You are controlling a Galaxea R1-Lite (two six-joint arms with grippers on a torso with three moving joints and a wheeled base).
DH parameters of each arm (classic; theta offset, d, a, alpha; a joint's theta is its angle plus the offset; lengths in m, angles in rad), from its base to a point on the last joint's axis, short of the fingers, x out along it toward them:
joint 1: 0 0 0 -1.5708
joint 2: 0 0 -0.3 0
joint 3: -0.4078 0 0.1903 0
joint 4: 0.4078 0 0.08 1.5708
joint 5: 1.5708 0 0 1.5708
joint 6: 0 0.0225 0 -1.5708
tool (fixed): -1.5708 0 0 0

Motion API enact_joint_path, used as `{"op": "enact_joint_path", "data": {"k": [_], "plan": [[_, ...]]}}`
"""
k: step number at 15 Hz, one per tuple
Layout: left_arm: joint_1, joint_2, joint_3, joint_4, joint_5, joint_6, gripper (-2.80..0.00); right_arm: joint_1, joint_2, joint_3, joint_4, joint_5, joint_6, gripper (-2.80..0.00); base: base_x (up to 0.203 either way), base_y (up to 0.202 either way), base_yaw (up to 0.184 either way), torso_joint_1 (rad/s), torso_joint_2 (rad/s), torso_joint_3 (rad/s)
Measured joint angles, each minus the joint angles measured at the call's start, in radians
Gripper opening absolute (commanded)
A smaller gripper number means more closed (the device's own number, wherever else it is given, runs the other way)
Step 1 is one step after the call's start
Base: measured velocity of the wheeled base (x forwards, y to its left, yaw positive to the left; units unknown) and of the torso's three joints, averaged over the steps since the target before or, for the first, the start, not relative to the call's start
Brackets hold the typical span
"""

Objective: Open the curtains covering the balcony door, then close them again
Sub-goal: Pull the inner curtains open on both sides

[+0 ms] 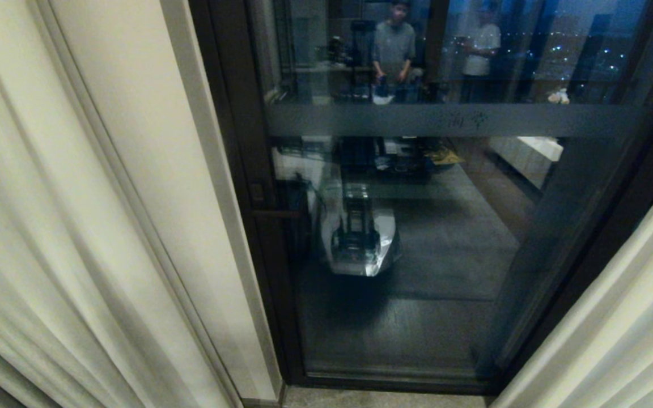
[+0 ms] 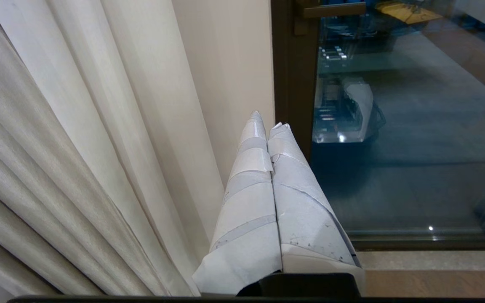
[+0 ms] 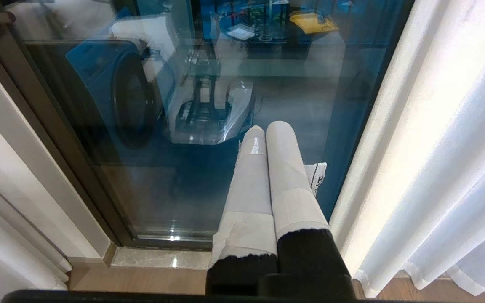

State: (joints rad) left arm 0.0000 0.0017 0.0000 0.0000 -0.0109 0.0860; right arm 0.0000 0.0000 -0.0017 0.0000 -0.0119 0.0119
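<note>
1. Curtains (image 1: 66, 226) drawn apart, one panel at 9 o'clock of the head view, the other (image 1: 615, 317) at 4 o'clock, both cream with long pleats.
2. Door (image 1: 417, 255) bare between them, filling the middle from 12 to 6 o'clock; dark frame, reflective glass, greyish band (image 1: 445, 120) across the upper part.
3. Cream wall strip (image 1: 151, 141) between the left panel and the frame, touching neither fold visibly; hard to tell whether cloth rests against it.
4. Reflected in the glass: the robot's own base at centre, two people standing at 12 o'clock, a room floor.
5. Neither arm visible from the head.
6. Left gripper (image 2: 267, 124) seen from its wrist: fingers (image 2: 246, 202) wrapped in pale tape, pressed together, holding nothing; tips pointing at the wall strip just beside the frame, left panel (image 2: 57, 147) hanging near at 9 o'clock, not touched.
7. Right gripper (image 3: 265, 126) seen from its wrist: taped fingers (image 3: 286, 168) likewise pressed together, empty; tips aimed at the glass (image 3: 183, 168), right panel (image 3: 436, 168) hanging just beside at 3 o'clock, apart from it.
8. Pale stone sill (image 3: 158, 257) along the foot of the door, wood floor (image 3: 141, 282) in front at 6 o'clock.
9. Right panel's hem (image 3: 432, 275) reaching the floor.
</note>
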Motion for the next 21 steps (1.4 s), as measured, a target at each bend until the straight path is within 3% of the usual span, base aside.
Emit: {"op": "enact_joint_path", "data": {"k": [21], "plan": [[0.000,0.000,0.000,0.000,0.002,-0.016,-2.80,0.000,0.000,0.000,0.000,0.000,0.000,-2.80,0.000,0.000,0.000,0.000,0.00,0.000]]}}
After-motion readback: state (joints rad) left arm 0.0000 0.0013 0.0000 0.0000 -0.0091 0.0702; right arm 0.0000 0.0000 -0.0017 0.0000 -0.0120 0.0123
